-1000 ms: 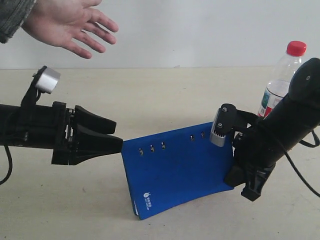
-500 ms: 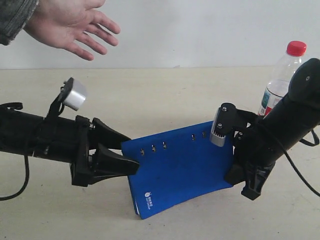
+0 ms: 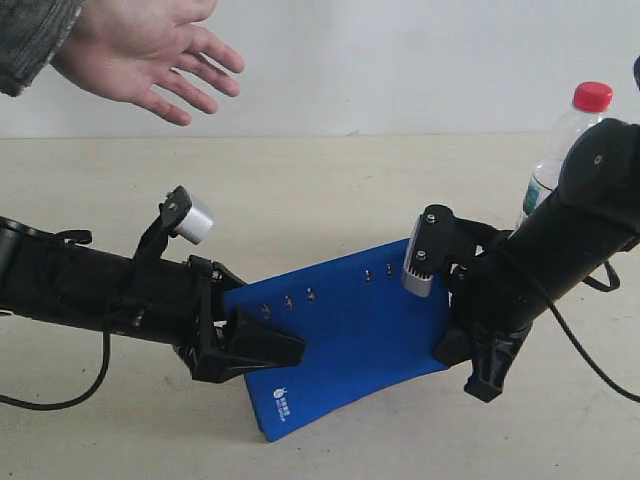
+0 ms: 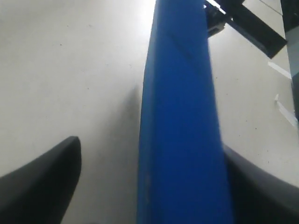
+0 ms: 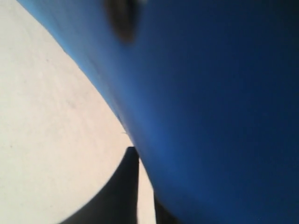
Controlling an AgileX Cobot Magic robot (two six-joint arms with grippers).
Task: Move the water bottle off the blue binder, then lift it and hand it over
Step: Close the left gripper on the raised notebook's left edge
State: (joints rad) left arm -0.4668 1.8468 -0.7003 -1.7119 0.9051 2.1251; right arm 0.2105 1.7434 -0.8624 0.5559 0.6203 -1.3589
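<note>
Exterior view: the water bottle (image 3: 570, 135) is seen upright toward the right edge of the table (image 3: 330, 180), well apart from the blue binder (image 3: 350, 340); its lower half is hidden behind the right arm, and only a sliver of the red-and-white label is shown, no writing being legible. Whether any liquid is held in it cannot be made out. The binder is raised at a tilt over the middle of the table, one corner dipping toward the front edge, where a small white logo (image 3: 283, 408) is printed too small to be read. The right gripper (image 3: 480, 375) is closed on the binder's right edge. The left gripper (image 3: 272, 338) is spread wide about the left edge, one finger being hidden behind the cover. An open hand (image 3: 150, 50) is cut off at the upper left corner. Left wrist view: the binder (image 4: 180, 116) is shown edge-on between two parted fingers (image 4: 44, 186), neither seen touching it. Right wrist view: blurred blue cover (image 5: 210, 93) fills most of the picture, beside one dark finger (image 5: 117, 200); a dark smudge at the top cannot be identified.
</note>
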